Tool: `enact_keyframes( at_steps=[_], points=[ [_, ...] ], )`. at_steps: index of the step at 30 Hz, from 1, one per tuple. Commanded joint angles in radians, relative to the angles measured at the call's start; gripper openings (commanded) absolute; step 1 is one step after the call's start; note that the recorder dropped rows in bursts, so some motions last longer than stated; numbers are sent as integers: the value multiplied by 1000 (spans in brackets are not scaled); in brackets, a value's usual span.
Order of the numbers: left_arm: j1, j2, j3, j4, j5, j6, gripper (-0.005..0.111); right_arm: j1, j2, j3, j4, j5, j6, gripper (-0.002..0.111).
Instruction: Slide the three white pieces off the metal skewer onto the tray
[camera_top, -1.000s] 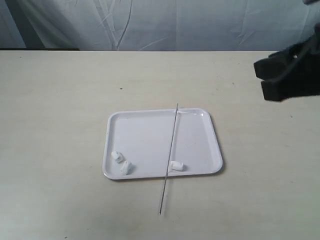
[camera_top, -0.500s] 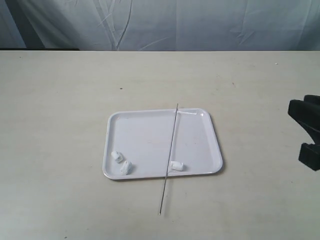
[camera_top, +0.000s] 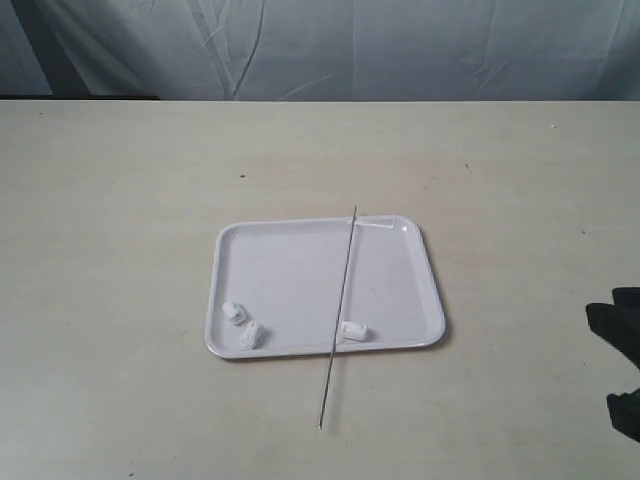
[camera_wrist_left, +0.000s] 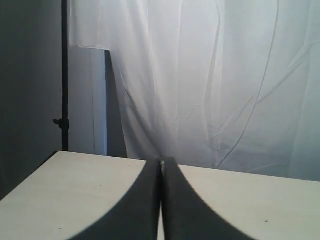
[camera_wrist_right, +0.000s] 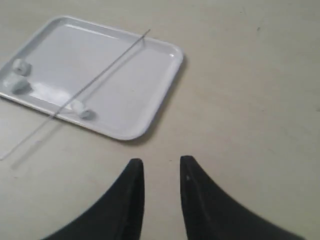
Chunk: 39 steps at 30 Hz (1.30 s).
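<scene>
The white tray (camera_top: 400, 262) lies mid-table, also in the right wrist view (camera_wrist_right: 150, 70). Three white pieces rest loose in it near its front rim: two at the left (camera_top: 234, 313) (camera_top: 252, 335) and one at the right (camera_top: 353, 330), close beside the skewer. The metal skewer (camera_top: 341, 300) lies across the tray, its near end sticking out over the table. In the right wrist view the skewer (camera_wrist_right: 100, 70) and pieces (camera_wrist_right: 20, 66) (camera_wrist_right: 80, 107) show too. My right gripper (camera_wrist_right: 160, 162) (camera_top: 622, 370) is open and empty, far right of the tray. My left gripper (camera_wrist_left: 161, 162) is shut, empty, facing a curtain.
The table (camera_top: 120, 200) is a plain beige surface. A white curtain (camera_top: 350, 50) hangs behind its far edge. In the left wrist view a dark pole (camera_wrist_left: 64, 75) stands off the table's corner.
My right gripper has drawn back from the upper right down to the lower right edge of the exterior view. Tray, skewer and pieces have not moved.
</scene>
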<state>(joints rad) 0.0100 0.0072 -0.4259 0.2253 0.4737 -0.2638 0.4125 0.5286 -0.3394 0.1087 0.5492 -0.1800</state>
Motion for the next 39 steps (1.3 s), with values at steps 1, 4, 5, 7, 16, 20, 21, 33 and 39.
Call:
enact_keyframes(
  at_steps=[1, 4, 5, 7, 16, 20, 21, 33, 39],
  points=[
    [35, -7, 51, -17, -34, -5, 0, -50, -66, 4, -36, -25, -4, 25],
    [36, -7, 102, -29, -54, -5, 0, -112, -117, 4, 15, -45, -56, 25],
    [36, -7, 120, -34, -70, -5, 0, -130, -129, 4, 15, -48, -70, 25],
    [36, -7, 164, -44, -100, -5, 0, -165, -158, 4, 38, -48, -107, 25],
    [36, -7, 364, -60, -303, -5, 0, -280, -234, 4, 209, -52, -307, 25],
    [36, -7, 426, -60, -396, -5, 0, -319, -273, 4, 223, -56, -325, 25],
    [36, -7, 426, -58, -397, -3, 0, -330, -286, 4, 234, -49, -325, 25],
    [36, -7, 426, -404, -305, 316, 0, -409, -397, 169, 428, -228, -392, 25],
    [36, -7, 426, -498, -240, 400, 0, -409, -397, 221, 469, -250, -458, 25]
  ],
)
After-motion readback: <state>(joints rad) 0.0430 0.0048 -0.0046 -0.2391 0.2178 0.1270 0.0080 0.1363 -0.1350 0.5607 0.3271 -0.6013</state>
